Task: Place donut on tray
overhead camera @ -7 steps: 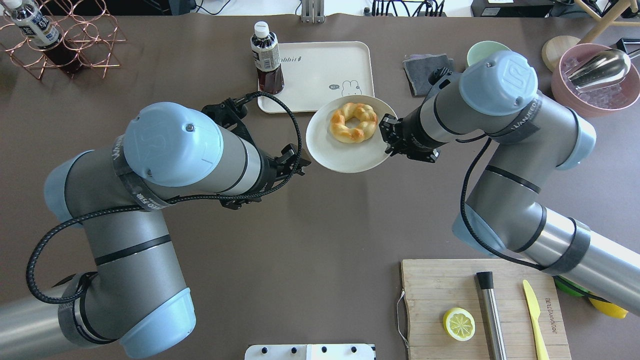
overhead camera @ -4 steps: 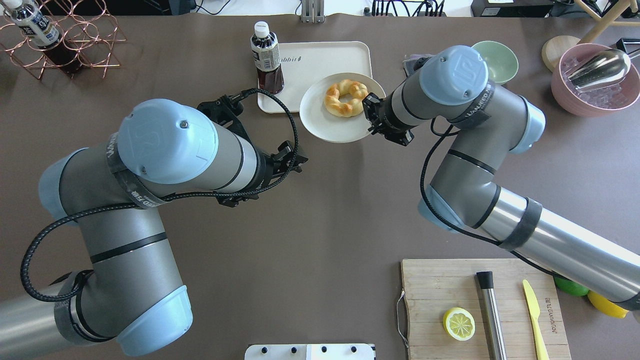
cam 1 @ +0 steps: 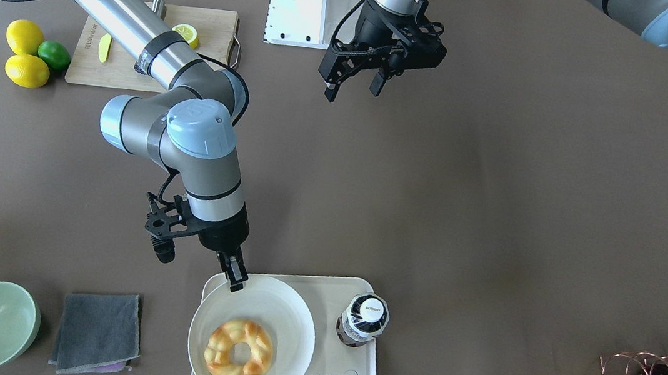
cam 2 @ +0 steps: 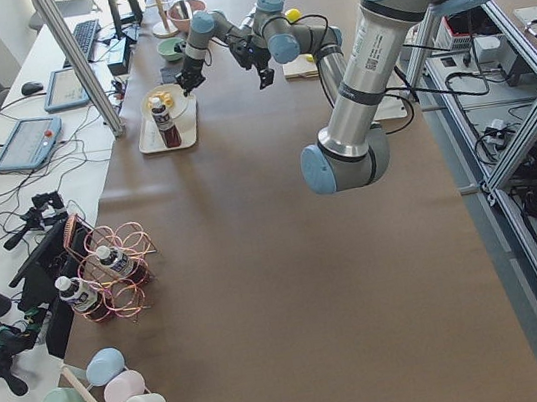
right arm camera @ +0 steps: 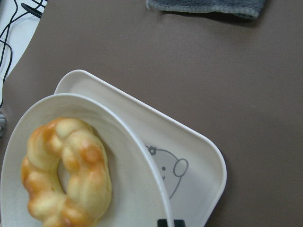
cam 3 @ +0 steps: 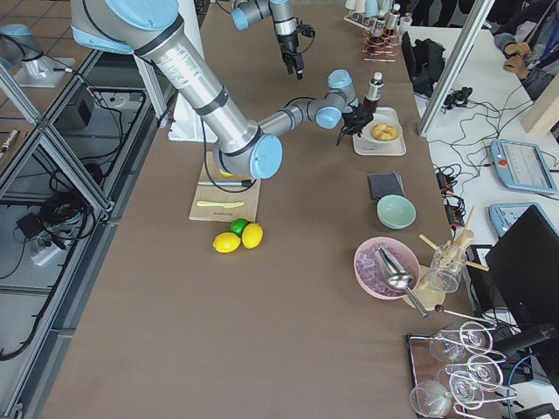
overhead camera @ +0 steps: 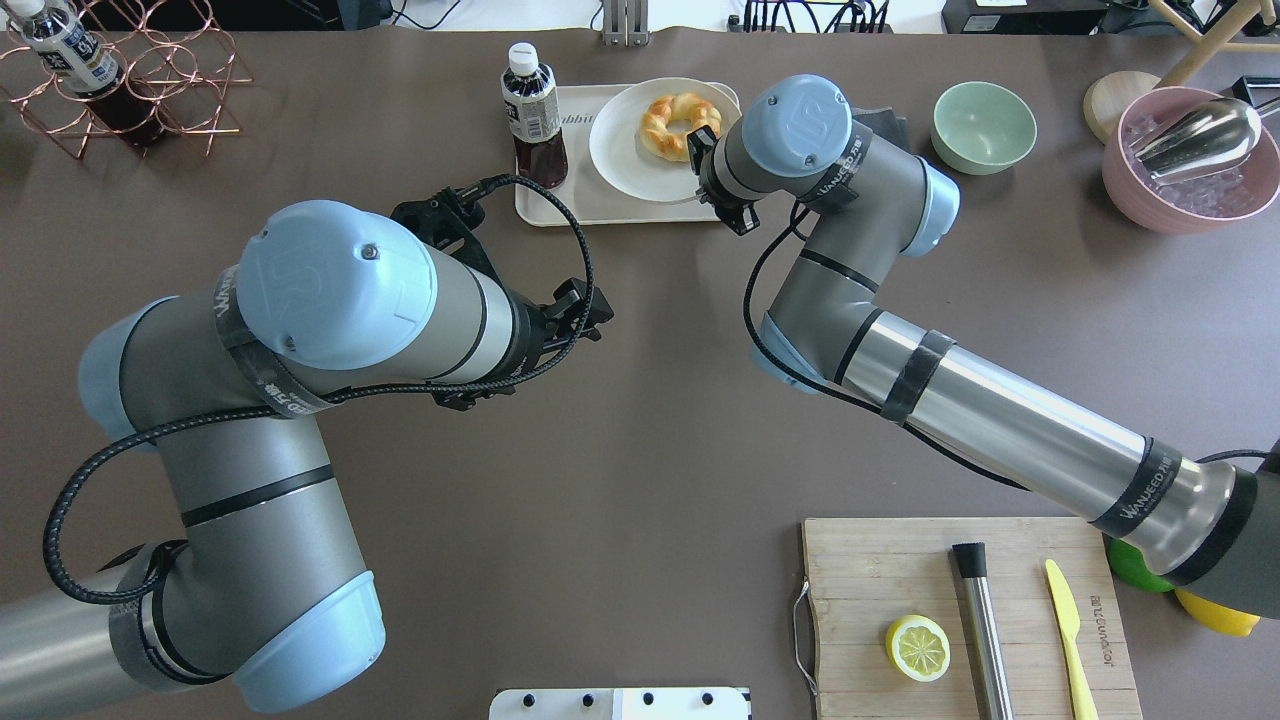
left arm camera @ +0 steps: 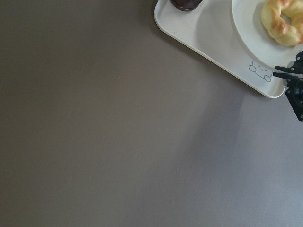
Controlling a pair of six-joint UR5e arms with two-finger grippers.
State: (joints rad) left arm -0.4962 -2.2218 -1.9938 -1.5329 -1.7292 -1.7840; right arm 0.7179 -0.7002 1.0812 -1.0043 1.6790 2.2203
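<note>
Brown matte desk point(overhead camera: 650, 430) spreads beneath both arms. Left of centre, the left arm's fingers point(cam 1: 377, 82) hang spread apart over bare surface, holding nothing. At the far side, a dark-filled plastic bottle with a white cap point(overhead camera: 533, 120) stands upright on the left end of the cream-white rectangular tray point(overhead camera: 590, 205). Right of it, a round white plate point(overhead camera: 625, 160) lies over the tray, carrying the golden-brown braided ring donut point(overhead camera: 680, 123). The right arm's fingers point(cam 1: 234, 272) are pinched on the plate's right rim.
</note>
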